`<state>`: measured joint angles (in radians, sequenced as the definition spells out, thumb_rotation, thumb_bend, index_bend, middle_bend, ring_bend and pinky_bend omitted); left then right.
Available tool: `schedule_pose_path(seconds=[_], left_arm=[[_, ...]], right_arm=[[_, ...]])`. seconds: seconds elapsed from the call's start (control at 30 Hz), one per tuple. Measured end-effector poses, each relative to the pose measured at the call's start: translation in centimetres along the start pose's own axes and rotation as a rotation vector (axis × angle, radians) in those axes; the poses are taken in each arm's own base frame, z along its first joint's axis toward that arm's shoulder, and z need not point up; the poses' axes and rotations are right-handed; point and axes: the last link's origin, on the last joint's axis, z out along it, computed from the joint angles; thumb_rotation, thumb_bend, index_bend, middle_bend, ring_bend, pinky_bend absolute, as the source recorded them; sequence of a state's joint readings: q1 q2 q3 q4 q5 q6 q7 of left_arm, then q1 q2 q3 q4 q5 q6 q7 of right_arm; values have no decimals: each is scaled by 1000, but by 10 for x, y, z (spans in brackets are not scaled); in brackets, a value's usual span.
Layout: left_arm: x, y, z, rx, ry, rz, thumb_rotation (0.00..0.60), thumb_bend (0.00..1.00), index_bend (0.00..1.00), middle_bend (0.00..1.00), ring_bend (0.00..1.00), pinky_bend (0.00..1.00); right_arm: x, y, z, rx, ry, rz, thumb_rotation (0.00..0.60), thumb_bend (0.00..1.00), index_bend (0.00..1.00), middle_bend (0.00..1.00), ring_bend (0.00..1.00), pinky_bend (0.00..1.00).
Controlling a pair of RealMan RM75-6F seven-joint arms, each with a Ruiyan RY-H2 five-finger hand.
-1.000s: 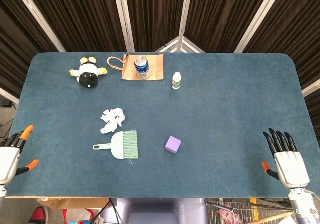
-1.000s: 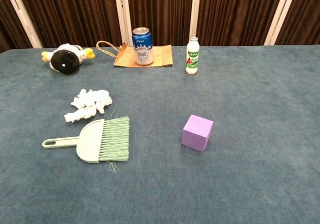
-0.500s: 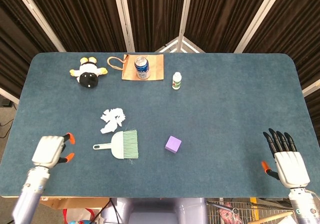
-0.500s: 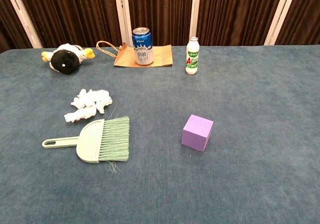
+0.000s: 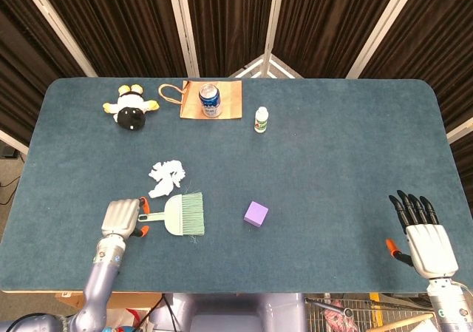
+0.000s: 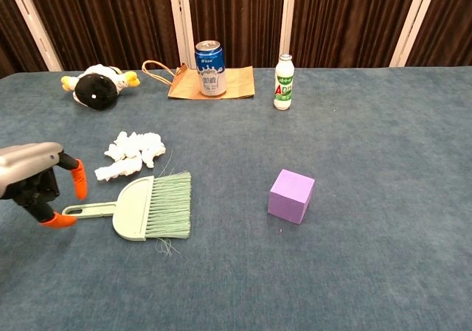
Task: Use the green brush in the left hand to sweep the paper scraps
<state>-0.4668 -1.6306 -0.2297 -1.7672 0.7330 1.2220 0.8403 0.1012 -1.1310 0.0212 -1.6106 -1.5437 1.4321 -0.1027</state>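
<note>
Chest view: the left hand [image 6: 33, 180], fingers spread and holding nothing, is hovering at the green brush [image 6: 144, 207] handle. The paper scraps [image 6: 131, 152] are lying unswept on the counter [image 6: 369, 139]; grasping and sweeping are pending.

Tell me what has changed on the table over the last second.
The left hand has travelled in from the table's left edge toward the middle and now sits at the handle end of the green plastic brush, fingers apart; whether it touches the handle is unclear. The brush has not moved. The white paper scraps, purple cube and right hand are as before.
</note>
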Motion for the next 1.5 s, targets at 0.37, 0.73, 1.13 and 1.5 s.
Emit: schedule_pose_path(seconds=[0.37,0.73,1.13,1.5], left_arm=[[0,18,16,35,6,14,600,392,467,1000,1000,1000],[-12,18,17,44,-31,15,600,392,463,1000,1000,1000],[-12,18,16,44,-21,-9,600,383,452,1000,1000,1000],[-6,22,12,11,-4,-18,600,359,444,1000,1000,1000]], right_arm=[[1,0,0,-2,1,7,600,321,0,0,0,12],[0,-1,0,4,0,11,600,321,0,0,0,12],[0,0,0,2,2,12,600,321,0,0,0,12],[0,-1,0,1,2,9,600,321,0,0,0,12]])
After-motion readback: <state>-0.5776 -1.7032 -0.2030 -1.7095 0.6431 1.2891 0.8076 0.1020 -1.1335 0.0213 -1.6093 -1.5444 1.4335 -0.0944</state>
